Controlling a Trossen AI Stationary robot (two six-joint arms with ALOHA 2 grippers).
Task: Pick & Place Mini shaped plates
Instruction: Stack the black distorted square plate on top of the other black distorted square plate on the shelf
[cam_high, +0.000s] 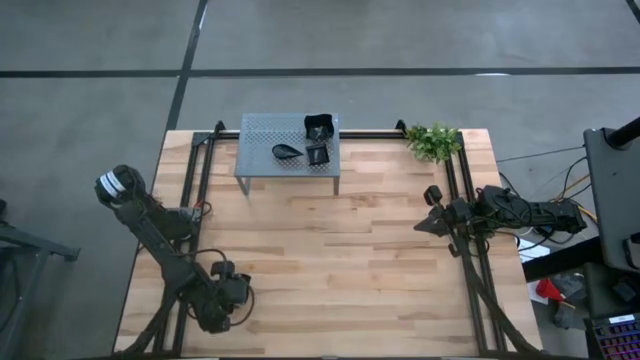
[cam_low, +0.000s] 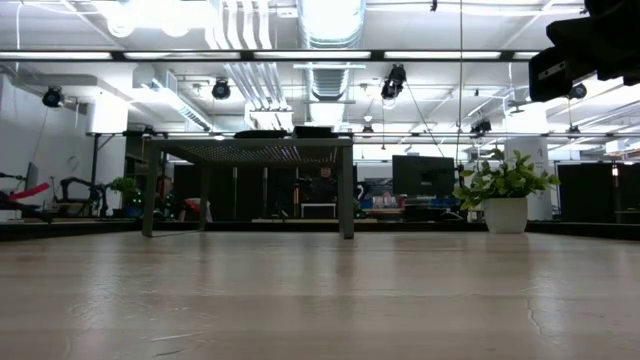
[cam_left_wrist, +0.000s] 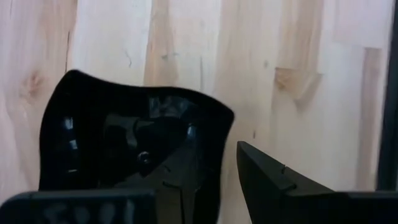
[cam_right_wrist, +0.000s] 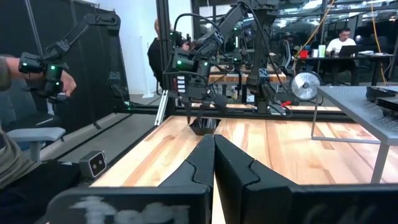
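- Left gripper sits low at the near-left part of the light wooden table, fingers part open about the rim of a glossy black wavy-rimmed square plate.
- Right gripper waits at the right side, fingers pressed together, holding nothing.
- Grey perforated metal shelf at the far edge carries three small black dishes.
- Green leafy plant stands at the far right.

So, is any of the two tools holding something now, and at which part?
No. The left tool is about to grip a black plate by its rim, one finger inside the plate and one outside. The right tool is shut and holds nothing.
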